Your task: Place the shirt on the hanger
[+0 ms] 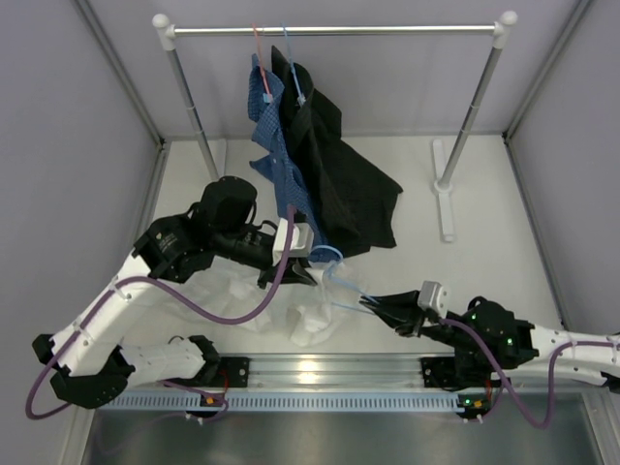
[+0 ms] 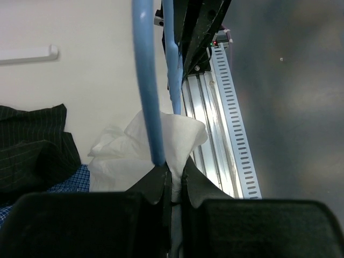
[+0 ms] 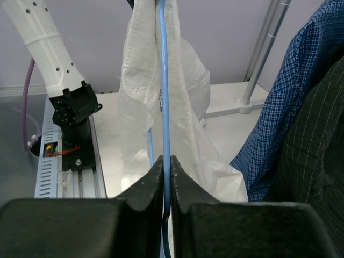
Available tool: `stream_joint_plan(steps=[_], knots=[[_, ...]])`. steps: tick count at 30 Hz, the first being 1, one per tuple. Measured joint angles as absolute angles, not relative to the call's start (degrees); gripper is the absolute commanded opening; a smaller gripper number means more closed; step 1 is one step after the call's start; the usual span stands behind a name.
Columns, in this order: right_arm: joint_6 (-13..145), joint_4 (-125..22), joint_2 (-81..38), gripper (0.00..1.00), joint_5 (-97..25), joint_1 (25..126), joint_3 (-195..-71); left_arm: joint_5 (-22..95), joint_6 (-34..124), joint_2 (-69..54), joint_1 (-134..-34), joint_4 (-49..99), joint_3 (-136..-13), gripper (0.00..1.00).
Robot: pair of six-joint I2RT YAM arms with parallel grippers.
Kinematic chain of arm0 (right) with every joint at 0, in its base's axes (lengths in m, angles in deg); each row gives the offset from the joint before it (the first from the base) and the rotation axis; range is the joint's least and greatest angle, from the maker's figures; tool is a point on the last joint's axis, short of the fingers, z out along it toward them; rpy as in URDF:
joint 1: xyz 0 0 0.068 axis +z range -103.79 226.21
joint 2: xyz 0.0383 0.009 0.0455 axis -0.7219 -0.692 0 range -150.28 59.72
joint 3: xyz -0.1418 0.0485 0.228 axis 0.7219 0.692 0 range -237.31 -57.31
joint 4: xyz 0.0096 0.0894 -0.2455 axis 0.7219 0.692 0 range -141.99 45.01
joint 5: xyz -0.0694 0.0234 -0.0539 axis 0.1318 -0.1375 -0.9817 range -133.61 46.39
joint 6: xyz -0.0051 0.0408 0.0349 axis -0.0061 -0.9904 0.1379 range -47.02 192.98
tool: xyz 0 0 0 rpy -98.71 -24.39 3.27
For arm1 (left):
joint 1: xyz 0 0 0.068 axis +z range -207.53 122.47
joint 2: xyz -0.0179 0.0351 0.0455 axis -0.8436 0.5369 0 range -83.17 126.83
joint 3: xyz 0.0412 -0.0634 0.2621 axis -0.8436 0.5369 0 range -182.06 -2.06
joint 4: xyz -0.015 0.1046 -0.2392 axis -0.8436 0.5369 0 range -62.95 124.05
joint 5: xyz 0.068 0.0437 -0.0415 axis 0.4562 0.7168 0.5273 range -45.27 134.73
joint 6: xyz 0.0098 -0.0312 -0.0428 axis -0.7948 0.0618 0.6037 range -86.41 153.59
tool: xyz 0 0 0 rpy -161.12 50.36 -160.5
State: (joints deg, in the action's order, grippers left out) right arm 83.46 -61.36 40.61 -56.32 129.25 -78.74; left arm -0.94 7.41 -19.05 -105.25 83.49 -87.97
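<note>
Left hand (image 1: 302,267) is pressed together on the shirt's fabric, and right hand on the hanger (image 1: 339,278) wire. Shirt (image 1: 315,322) looks partly on: fabric drapes around the wire, the rest is bunched on the desk (image 1: 465,281). Seating the shoulders is left, I'd say.

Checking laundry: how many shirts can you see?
3. A blue checked shirt and a black shirt hang from the rail; a white shirt drapes over the hanger low in front. Others may be hidden.
</note>
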Motion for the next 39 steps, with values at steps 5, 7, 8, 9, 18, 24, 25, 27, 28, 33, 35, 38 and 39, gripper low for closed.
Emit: stream_joint_plan(steps=[5,7,8,9,18,24,25,27,28,33,35,38,39], knots=[[81.9,-61.5,41.2,0.99,-60.3,129.3,-78.8,2.0,7.1,-19.4,-105.3,83.6,-87.9,0.0],[80.8,-60.7,42.3,0.99,-64.1,129.3,-78.8,4.3,7.4,-19.6,-105.3,83.5,-87.7,0.0],[79.9,-60.0,43.0,0.99,-66.1,129.3,-78.8,5.4,7.6,-19.9,-105.3,83.4,-87.5,0.0],[78.4,-59.0,44.1,0.99,-69.0,129.3,-78.9,6.8,8.0,-20.4,-105.3,82.9,-87.0,0.0],[56.5,-44.3,59.4,0.88,-85.5,129.3,-79.3,17.6,11.5,-30.8,-105.2,76.4,-81.1,0.0],[48.3,-43.1,56.7,0.77,-80.7,129.3,-75.5,22.1,14.3,-32.8,-105.2,71.0,-80.6,0.0],[47.8,-43.8,53.3,0.75,-79.8,129.3,-75.9,22.4,14.7,-33.0,-105.2,70.3,-80.3,0.0],[47.4,-44.9,44.8,0.75,-78.1,129.3,-76.7,22.9,15.5,-33.2,-105.2,69.2,-79.8,0.0],[47.7,-45.7,40.2,0.74,-77.8,129.3,-77.3,23.1,15.8,-33.3,-105.2,68.6,-79.6,0.0],[50.1,-50.0,23.5,0.65,-73.6,126.3,-80.1,23.4,17.2,-34.9,-105.2,66.2,-78.2,0.0],[50.3,-53.2,20.7,0.59,-69.1,120.7,-80.6,23.4,17.5,-35.5,-105.2,65.8,-78.1,0.0],[49.8,-58.9,20.5,0.58,-60.9,112.3,-79.9,23.4,17.9,-36.3,-105.2,65.1,-78.1,0.0],[49.8,-61.0,20.2,0.58,-58.4,110.5,-79.7,23.4,17.9,-36.6,-105.2,64.9,-78.1,0.0]])
